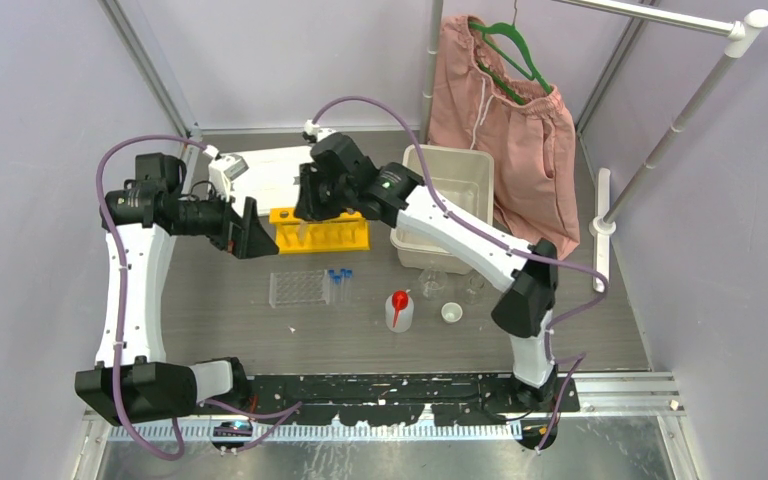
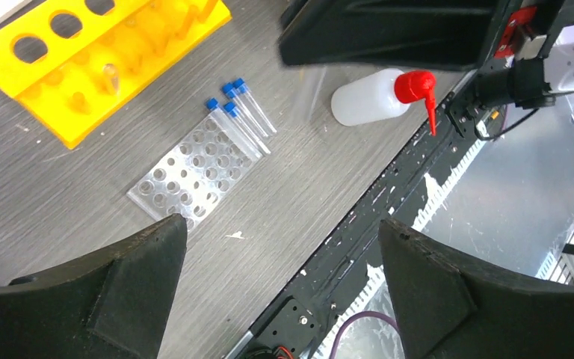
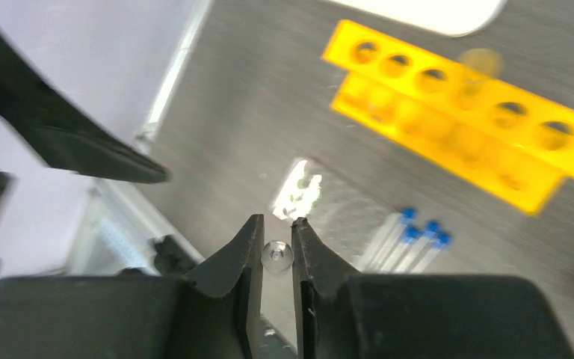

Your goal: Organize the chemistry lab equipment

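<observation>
Yellow six-hole tube rack [image 1: 332, 238] is partly hidden in the top view. The right gripper [image 3: 276, 221] hangs over its back half, so only the front bar shows well. The left wrist view cuts the rack off at the 12 o'clock edge. The right wrist view is blurry, and the rack looks smeared there. The small clear glassware [image 1: 433, 285] is see-through and hard to make out.

The rack is bright yellow with a row of round holes. A clear tube [image 2: 109, 76] seems to stand in one hole. In the top view, the clear plastic grid rack [image 1: 297, 288] lies flat on the grey table [image 1: 210, 320] at 6 o'clock from the yellow rack. The small blue-capped tubes [image 1: 339, 284] lie just beside it at 3 o'clock. The red-spouted squeeze bottle [image 1: 399, 311] sits at 4 o'clock from the tubes. The tiny white cup [image 1: 451, 313] is near the bottle at 3 o'clock. The glassware is at 12 o'clock from the cup, next to a beige bin [image 1: 480, 165].

The left arm goes up from its base, bends, and points toward 3 o'clock at the yellow rack's left end. The left gripper [image 2: 280, 224] is spread wide with nothing in it. The right arm reaches toward 10 o'clock, over the yellow rack. Its fingers are almost together and pinch a small clear round thing [image 3: 276, 253].
</observation>
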Action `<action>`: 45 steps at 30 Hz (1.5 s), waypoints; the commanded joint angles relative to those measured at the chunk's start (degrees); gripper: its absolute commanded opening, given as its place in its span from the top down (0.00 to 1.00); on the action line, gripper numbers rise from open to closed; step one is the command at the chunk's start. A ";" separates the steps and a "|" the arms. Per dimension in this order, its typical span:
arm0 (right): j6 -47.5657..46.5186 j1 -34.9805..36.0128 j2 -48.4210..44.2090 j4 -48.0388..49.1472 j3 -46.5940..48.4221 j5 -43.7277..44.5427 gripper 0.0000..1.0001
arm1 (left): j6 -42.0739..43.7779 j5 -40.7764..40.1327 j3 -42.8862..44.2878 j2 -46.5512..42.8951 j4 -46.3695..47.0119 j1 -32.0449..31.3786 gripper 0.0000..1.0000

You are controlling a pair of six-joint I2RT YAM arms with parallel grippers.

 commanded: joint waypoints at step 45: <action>-24.96 -0.47 -2.62 52.80 -40.38 29.24 0.99 | -10.84 -11.88 -0.46 3.42 6.03 2.06 0.00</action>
